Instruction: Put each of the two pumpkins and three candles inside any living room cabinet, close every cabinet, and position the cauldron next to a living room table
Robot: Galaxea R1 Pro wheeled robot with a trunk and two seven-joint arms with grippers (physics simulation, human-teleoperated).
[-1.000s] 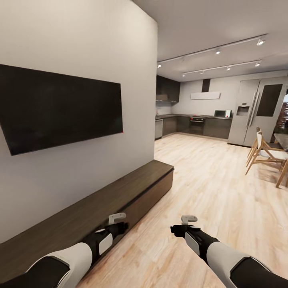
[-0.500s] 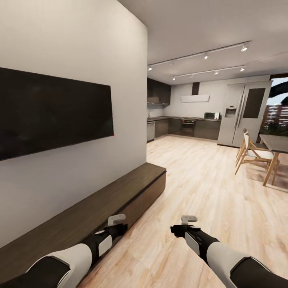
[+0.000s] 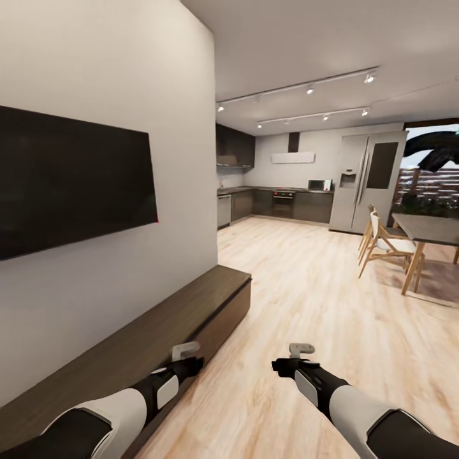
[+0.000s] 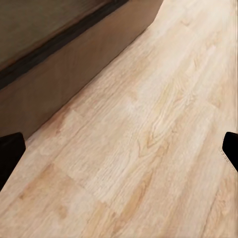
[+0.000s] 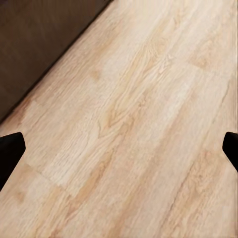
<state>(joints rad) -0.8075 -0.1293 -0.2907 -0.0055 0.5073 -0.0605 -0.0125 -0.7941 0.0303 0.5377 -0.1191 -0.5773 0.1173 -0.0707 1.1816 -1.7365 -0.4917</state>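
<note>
**Robot beside the TV wall, both grippers empty**

The head view looks along a white wall with a dark wall TV [image 3: 70, 182] mounted on it. Below the screen runs the cabinet [image 3: 159, 338] — long, low, dark brown, its flat fronts shut as far as can be seen. The light wood plank floor [image 3: 299, 287] stretches away toward a kitchen at the far end, where a steel refrigerator [image 3: 366, 182] stands next to dark base units. On the right stand a dark dining table [image 3: 428, 228] and pale wooden chairs [image 3: 381, 245].

Both arms reach forward low in the head view. The left gripper [image 3: 186, 350] hangs over the floor just in front of the cabinet; the right gripper [image 3: 301, 349] hovers over bare floor, well apart from the cabinet. In the left wrist view the fingertips [image 4: 10, 153] sit at the two sides of the picture, spread wide with nothing between them, above planks and the cabinet's front. The right wrist view shows the same — fingertips [image 5: 10, 153] wide apart over floor, the brown front in one corner.
</note>
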